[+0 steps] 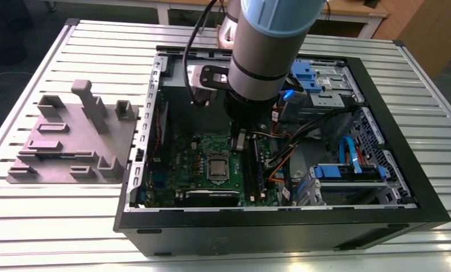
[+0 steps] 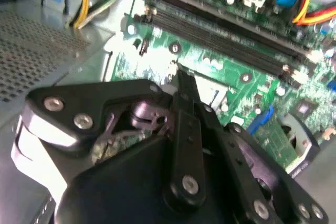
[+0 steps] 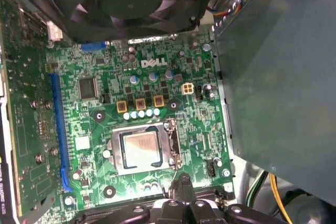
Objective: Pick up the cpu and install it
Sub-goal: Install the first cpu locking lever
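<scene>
The cpu (image 3: 140,148) is a flat, shiny grey square. It sits in its metal frame (image 3: 114,153) on the bumpy green board (image 3: 202,129). The black pincer (image 3: 184,181) hangs just beside it, its tips pinched shut with nothing between them.

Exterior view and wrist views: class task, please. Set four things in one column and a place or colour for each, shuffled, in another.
Things
1 cpu
2 plate
3 pincer
4 long slot

Place or colour
A blue
B on the table, outside the case
C in the socket
D above the board, near the socket

Pairs: 1-C, 2-B, 3-D, 4-A
</scene>
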Robot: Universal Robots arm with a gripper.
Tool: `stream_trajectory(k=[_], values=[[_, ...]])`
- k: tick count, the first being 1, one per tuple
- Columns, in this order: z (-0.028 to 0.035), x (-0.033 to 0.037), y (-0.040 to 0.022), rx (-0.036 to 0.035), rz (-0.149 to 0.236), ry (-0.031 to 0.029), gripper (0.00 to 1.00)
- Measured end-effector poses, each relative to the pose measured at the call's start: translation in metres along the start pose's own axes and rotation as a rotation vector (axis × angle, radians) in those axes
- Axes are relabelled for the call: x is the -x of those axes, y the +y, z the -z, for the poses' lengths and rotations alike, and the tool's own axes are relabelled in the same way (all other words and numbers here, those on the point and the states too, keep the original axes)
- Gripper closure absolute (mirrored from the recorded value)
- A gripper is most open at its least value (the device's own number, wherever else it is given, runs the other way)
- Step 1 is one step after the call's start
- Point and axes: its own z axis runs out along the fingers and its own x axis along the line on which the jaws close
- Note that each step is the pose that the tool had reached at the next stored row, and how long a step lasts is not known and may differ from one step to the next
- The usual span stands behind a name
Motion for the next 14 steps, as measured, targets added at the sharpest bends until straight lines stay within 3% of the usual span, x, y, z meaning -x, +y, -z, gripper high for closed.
stream_trajectory(k=[2, 6, 10, 14], values=[[0.0000, -0.0001, 0.0000, -0.0001, 0.000, 0.0006, 0.90], [-0.0006, -0.0004, 0.0001, 0.0009, 0.023, 0.0089, 0.90], [-0.0004, -0.0018, 0.0003, -0.0014, 0.033, 0.0323, 0.90], [-0.0010, -0.0054, -0.0003, -0.0029, 0.036, 0.0427, 0.90]])
